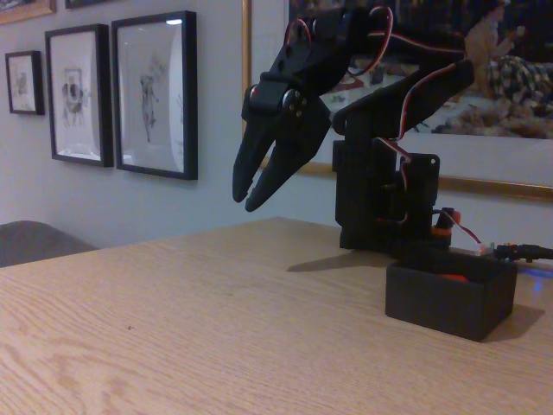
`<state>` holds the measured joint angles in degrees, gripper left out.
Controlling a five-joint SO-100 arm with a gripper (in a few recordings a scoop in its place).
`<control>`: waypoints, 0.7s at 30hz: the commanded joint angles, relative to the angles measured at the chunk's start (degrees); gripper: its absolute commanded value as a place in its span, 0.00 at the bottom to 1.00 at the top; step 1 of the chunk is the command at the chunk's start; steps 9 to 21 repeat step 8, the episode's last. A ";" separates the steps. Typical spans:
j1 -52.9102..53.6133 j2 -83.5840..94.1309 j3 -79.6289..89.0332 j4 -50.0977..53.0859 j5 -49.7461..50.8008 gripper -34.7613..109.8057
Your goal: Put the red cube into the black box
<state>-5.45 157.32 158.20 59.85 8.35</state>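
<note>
table [173,328] is seen bare, bottom of frame | black box [449,298] is set lower right | red cube [453,278] is seen inside it, so job looks done | gripper [248,197] is held high, center, slightly parted, nothing held

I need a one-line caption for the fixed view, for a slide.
Black SO-100 gripper hangs empty above the wooden table, jaws nearly closed; the red cube lies inside the black box.

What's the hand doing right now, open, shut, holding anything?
Hand: fingers slightly apart, nothing between them, raised above the table. A red object, likely the red cube, sits in the black box.
</note>
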 commanded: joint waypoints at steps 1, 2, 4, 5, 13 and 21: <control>-0.26 0.53 -0.79 0.79 0.18 0.28; -0.09 0.53 -0.88 0.88 0.09 0.28; 0.00 0.53 -0.97 0.88 0.00 0.28; -0.09 0.53 -0.97 0.88 0.00 0.28; -0.26 0.35 -0.97 0.88 0.00 0.28; -0.26 0.35 -0.97 0.88 0.00 0.28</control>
